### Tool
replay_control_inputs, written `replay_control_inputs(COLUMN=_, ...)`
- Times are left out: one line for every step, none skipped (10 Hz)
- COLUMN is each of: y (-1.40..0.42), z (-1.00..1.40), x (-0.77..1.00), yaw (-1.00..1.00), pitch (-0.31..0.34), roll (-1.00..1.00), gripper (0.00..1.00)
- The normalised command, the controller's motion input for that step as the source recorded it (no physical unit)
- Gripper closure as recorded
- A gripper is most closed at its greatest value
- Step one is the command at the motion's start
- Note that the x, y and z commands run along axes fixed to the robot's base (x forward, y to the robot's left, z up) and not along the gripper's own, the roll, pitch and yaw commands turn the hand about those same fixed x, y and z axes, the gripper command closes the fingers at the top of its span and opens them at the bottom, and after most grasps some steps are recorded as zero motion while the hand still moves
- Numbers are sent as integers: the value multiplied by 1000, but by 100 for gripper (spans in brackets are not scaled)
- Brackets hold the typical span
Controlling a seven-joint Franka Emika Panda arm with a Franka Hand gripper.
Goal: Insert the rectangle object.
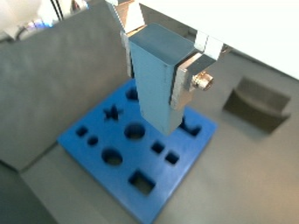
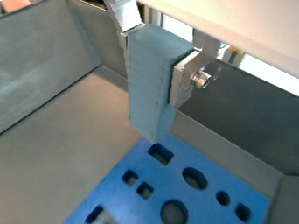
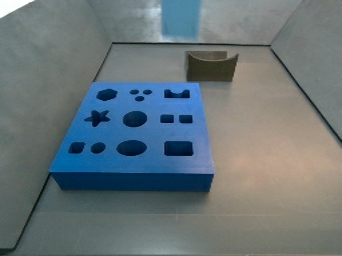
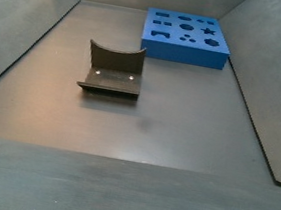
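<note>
My gripper [image 1: 158,74] is shut on the rectangle object [image 1: 158,92], a smooth light blue-grey block held upright between the silver fingers [image 1: 187,83]. It hangs above the far part of the big dark blue board [image 1: 138,156] with shaped holes and stands apart from it. In the other wrist picture the gripper [image 2: 158,66] holds the block [image 2: 149,96] with the board [image 2: 128,206] below its lower end. In a side view only the block's lower part [image 3: 182,15] shows at the top edge, behind the board [image 3: 134,182]. The gripper is out of both side views.
An olive-grey U-shaped notched block [image 3: 210,65] lies on the floor behind the board; it also shows in a wrist view [image 1: 260,101] and in a side view [image 4: 111,72]. The board [image 4: 185,54] lies near a corner. Grey sloping walls [image 3: 54,60] enclose the floor.
</note>
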Motion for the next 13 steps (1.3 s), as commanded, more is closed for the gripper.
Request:
replay_control_inputs(y=-334, z=-1000, x=620, yaw=-66, pitch=0, roll=0, gripper=100)
replay_control_inputs(y=-137, z=-1000, x=594, yaw=0, pitch=0, roll=11, gripper=100)
replay_control_inputs(y=0, z=-1000, x=457, yaw=174, pitch=0, roll=0, gripper=100)
replay_control_inputs(y=0, z=-1000, x=309, yaw=429, pitch=3, roll=-29, gripper=100)
replay_control_inputs(y=-29, z=-1000, x=169, yaw=443, pitch=0, roll=-31, gripper=100)
replay_control_inputs(y=-117, z=-851, x=0, yaw=214, pitch=0, roll=-44, gripper=100)
replay_control_inputs(y=-157, z=-789, x=0, yaw=120, pitch=0, roll=-33, gripper=100)
replay_control_inputs(y=-117, z=-634, x=-57, yaw=0, pitch=0, roll=-37, gripper=100)
replay_control_inputs(y=0, z=-446, x=-94, yaw=0, pitch=-19, roll=-30, gripper=100)
replay_control_inputs(y=0, z=-414, x=-106, yaw=-34, pitch=0, roll=-61, gripper=100)
replay_control_inputs(y=-31, z=-354, x=-131, yaw=0, pitch=-10, roll=-56, gripper=100)
replay_control_inputs(y=-100, z=-183, x=-191, yaw=46, pitch=-44, roll=0, gripper=100)
replay_control_inputs(y=-163, z=-129, x=-211, yaw=71, pitch=-56, roll=0, gripper=100)
